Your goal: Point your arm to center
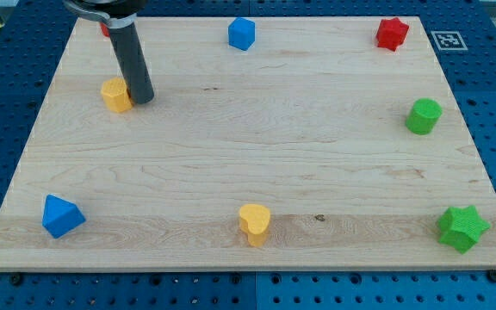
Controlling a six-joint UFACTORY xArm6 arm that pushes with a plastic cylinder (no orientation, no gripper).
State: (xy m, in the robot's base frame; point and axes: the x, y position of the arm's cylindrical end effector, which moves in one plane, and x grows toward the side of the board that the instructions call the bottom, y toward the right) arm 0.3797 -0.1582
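My tip (143,99) rests on the wooden board (257,146) at the view's upper left, touching or just right of a yellow hexagonal block (115,95). The dark rod rises from the tip toward the view's top and partly hides a red block (104,28) behind it. The board's middle lies well to the right and below my tip. A yellow heart-shaped block (254,224) sits near the bottom edge at centre.
A blue hexagonal block (242,34) sits at top centre and a red star (392,34) at top right. A green cylinder (423,115) is at the right edge, a green star (463,228) at bottom right, a blue triangular block (61,215) at bottom left.
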